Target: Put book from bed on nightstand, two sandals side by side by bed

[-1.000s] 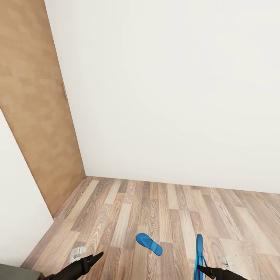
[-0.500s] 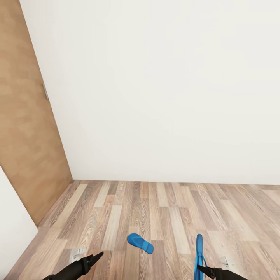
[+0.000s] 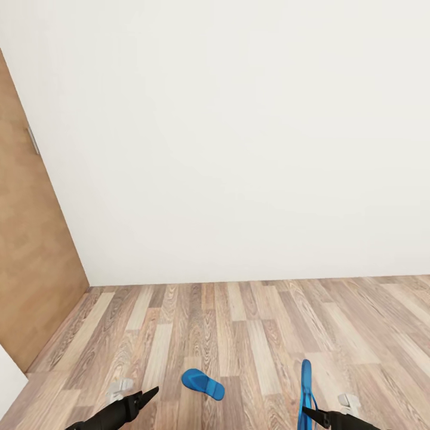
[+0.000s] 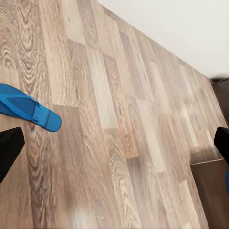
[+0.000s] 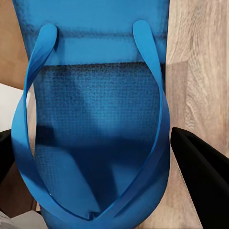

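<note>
Down at the bottom edge of the head view, the right gripper is clamped on one blue sandal, which stands on edge and points away from the robot; in the right wrist view the held sandal sits between the two dark fingers with its straps facing the camera. The left gripper reaches forward low over the wood-plank floor, and its fingers sit wide apart with nothing between them. Just ahead of it, between the two arms, the second sandal lies flat on the planks, sole down; the left wrist view shows that sandal near one fingertip but not touching it. Neither the bed nor the book appears here, so the job now is probably to collect the loose sandal with the free arm before travelling. To do that well, the open jaws should come down over the sandal's narrow side, pinch the thin sole with a strap, and lift gently. Both forearms are stretched out low and level, angled inward toward each other. Beyond the floor rise a bare white wall and, at the left, a brown wooden door.
</note>
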